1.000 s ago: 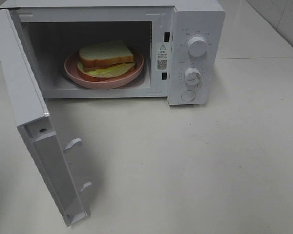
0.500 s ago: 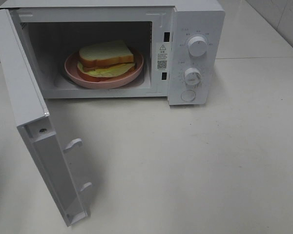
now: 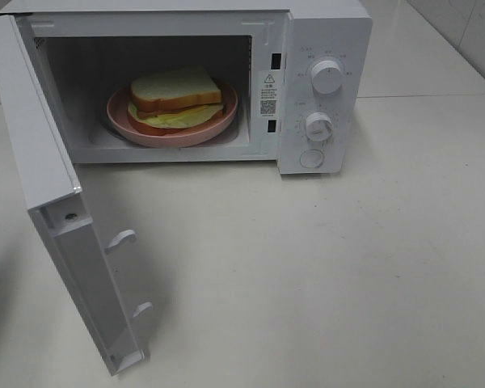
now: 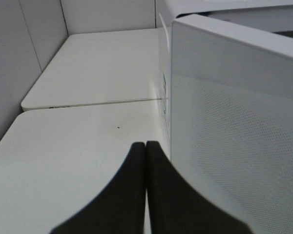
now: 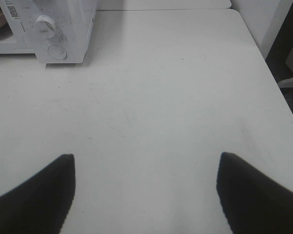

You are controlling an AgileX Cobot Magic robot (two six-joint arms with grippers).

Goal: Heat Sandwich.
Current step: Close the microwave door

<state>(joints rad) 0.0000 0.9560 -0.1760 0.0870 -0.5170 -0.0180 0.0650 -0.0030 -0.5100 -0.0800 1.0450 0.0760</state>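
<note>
A white sticker (image 3: 268, 92) is seen on the microwave (image 3: 323, 24) front frame, bearing a warning triangle and probably a QR code. Its print cannot be read, nor the markings around the upper knob (image 3: 326, 76) and lower knob (image 3: 318, 126).

The sandwich (image 3: 176, 87) has white bread, tan crust, yellow-green and reddish layers; the plate (image 3: 178, 138) is pink. The microwave (image 3: 349, 44) is white, its door (image 4: 234, 146) finely dotted.

The left gripper (image 4: 146, 145) has its black jaws pressed together, empty, above the white tabletop (image 4: 73, 146), with the perforated microwave door (image 4: 234, 141) just beside them.
</note>
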